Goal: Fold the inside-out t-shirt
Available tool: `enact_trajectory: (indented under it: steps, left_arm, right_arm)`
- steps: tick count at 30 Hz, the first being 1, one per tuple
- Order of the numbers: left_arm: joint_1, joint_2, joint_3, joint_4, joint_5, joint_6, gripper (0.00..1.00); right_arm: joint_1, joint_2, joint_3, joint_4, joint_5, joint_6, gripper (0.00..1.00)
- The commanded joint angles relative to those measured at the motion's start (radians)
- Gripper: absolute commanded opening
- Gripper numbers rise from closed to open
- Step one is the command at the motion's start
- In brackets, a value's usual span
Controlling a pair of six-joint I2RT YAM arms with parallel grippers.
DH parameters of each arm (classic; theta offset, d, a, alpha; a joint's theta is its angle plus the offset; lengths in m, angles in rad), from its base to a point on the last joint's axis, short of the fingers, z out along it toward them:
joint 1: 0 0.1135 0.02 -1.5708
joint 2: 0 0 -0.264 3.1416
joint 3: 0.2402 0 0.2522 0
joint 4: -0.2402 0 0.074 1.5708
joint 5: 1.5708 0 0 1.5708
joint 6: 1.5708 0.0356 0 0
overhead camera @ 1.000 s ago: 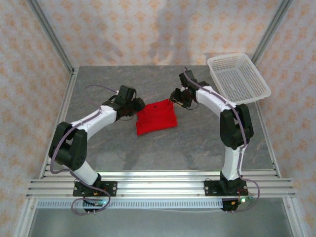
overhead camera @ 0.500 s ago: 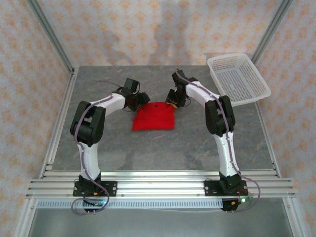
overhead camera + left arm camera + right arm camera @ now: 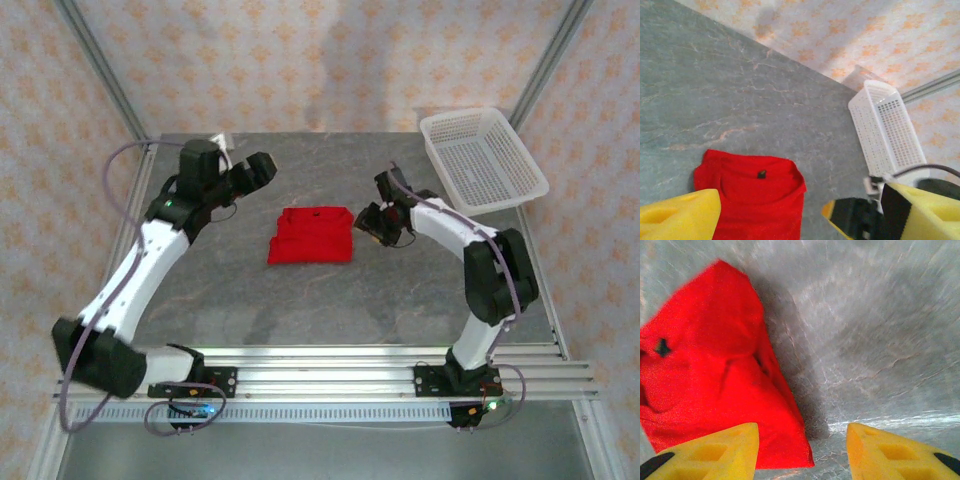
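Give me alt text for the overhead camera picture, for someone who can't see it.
A folded red t-shirt lies in the middle of a grey table. The left gripper is well clear of it, the right gripper close beside its right edge, both open. A white basket sits at the far right corner.

The inside-out t-shirt [image 3: 312, 236] is lying folded into a compact red rectangle on the counter [image 3: 300, 300]. The left end effector [image 3: 262, 166] is hovering well apart to its far left, while the right end effector [image 3: 372, 222] is sitting just beside its right edge. A white basket [image 3: 484, 160] is resting at the far right corner.
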State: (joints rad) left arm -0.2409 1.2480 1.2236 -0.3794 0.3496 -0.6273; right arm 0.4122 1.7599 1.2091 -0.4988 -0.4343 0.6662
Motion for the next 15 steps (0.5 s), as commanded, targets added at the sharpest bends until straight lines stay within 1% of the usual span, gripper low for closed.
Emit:
enact_trajectory:
  steps: [1, 4, 9, 12, 15]
  left_arm:
    - [-0.006, -0.073, -0.120, -0.137, -0.050, 0.053, 0.86]
    - [-0.005, -0.174, -0.205, -0.146, -0.048, 0.037, 0.87]
    - [-0.006, -0.288, -0.305, -0.173, -0.068, -0.029, 0.88]
    - [-0.006, -0.360, -0.371, -0.172, -0.116, -0.104, 0.90]
    - [-0.004, -0.431, -0.444, -0.197, -0.211, -0.221, 0.95]
  right_arm:
    - [0.060, 0.054, 0.006, 0.100, -0.052, 0.041, 0.48]
    - [0.095, 0.128, 0.062, 0.135, -0.060, 0.071, 0.46]
    - [0.177, 0.329, 0.299, 0.113, -0.092, 0.142, 0.41]
    - [0.248, 0.459, 0.491, 0.096, -0.110, 0.184, 0.39]
    - [0.314, 0.608, 0.756, 0.027, -0.092, 0.189, 0.39]
